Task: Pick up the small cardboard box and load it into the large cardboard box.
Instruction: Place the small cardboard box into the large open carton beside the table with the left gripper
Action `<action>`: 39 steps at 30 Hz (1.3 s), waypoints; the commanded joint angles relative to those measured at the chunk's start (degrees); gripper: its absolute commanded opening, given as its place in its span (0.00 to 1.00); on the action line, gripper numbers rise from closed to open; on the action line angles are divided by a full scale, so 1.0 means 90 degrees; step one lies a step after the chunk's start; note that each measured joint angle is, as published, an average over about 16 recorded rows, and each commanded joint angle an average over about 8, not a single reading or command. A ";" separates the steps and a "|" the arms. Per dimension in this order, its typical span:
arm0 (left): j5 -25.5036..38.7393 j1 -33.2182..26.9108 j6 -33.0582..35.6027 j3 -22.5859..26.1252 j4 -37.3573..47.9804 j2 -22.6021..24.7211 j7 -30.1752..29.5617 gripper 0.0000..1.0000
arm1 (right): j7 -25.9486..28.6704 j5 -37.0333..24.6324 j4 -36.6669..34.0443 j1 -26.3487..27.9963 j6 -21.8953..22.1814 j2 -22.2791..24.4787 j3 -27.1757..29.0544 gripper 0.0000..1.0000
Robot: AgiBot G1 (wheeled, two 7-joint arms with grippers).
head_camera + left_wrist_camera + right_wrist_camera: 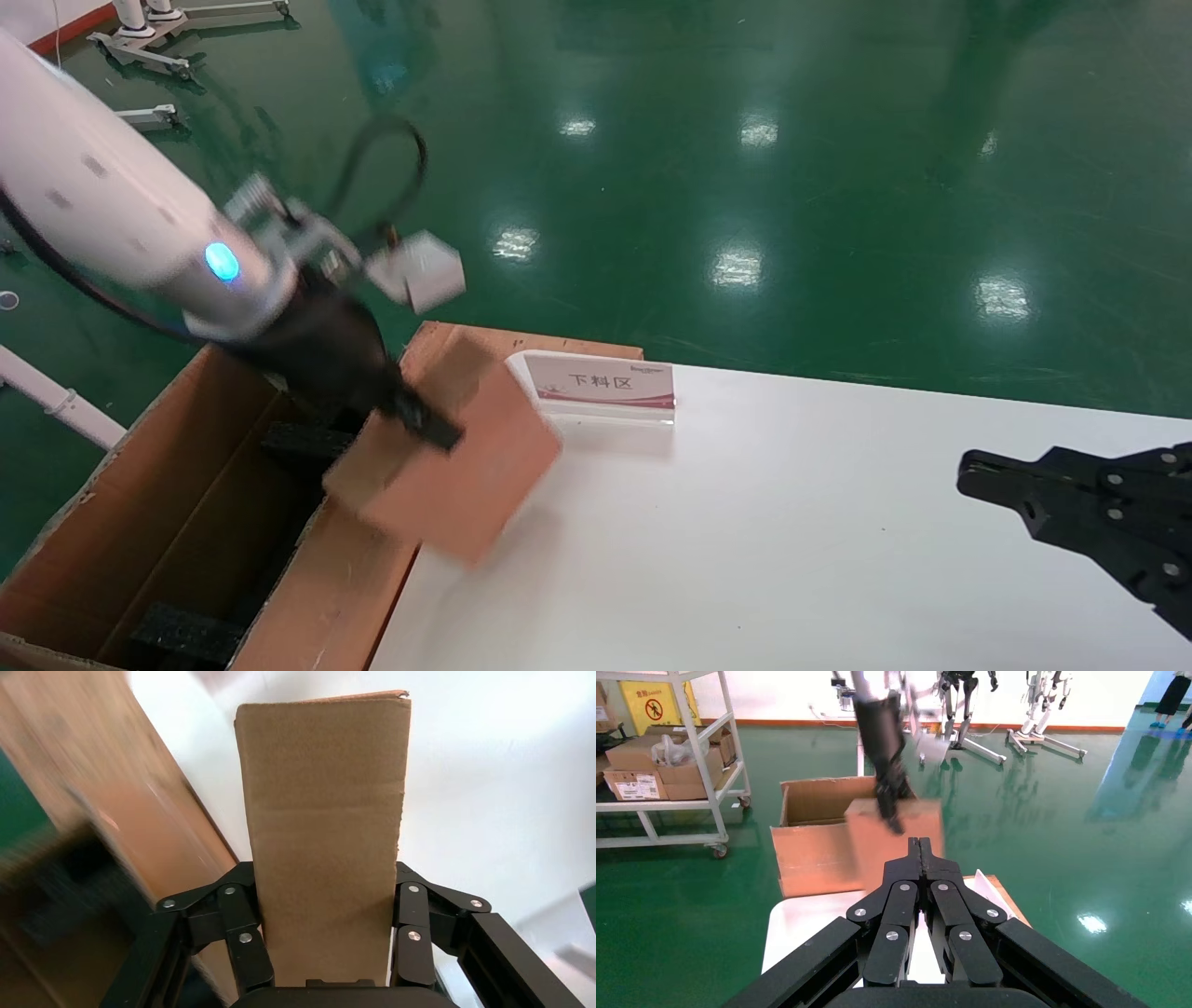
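Note:
My left gripper (424, 419) is shut on the small cardboard box (456, 466), which hangs tilted in the air over the table's left edge and the rim of the large cardboard box (186, 485). In the left wrist view the small box's tan narrow side (323, 825) fills the gap between both fingers (239, 917), with a flap of the large box (126, 811) beside it. Black foam (182, 634) lies inside the large box. My right gripper (968, 471) is parked, shut and empty, over the table's right side. The right wrist view shows that shut gripper (919, 846) and, farther off, the small box (877, 846) in front of the large box (814, 832).
A white table (792, 540) carries a small standing sign (601, 384) close behind the held box. Green floor surrounds the table. A white shelf trolley (666, 762) with cartons stands beyond the large box.

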 commanded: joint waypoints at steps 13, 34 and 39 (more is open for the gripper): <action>-0.0352 -0.1590 0.0593 -0.0719 0.1013 -0.0186 0.1081 0.00 | -0.0003 0.0004 0.0000 0.0002 0.0002 0.0002 -0.0006 0.00; -0.0235 -0.4017 0.0896 0.2066 0.2091 -0.0412 0.2057 0.00 | -0.0007 0.0009 -0.0001 0.0003 0.0006 0.0006 -0.0014 1.00; -0.0358 -0.4109 0.0908 0.2884 0.2020 -0.0565 0.2005 0.00 | -0.0008 0.0011 -0.0001 0.0004 0.0006 0.0006 -0.0016 1.00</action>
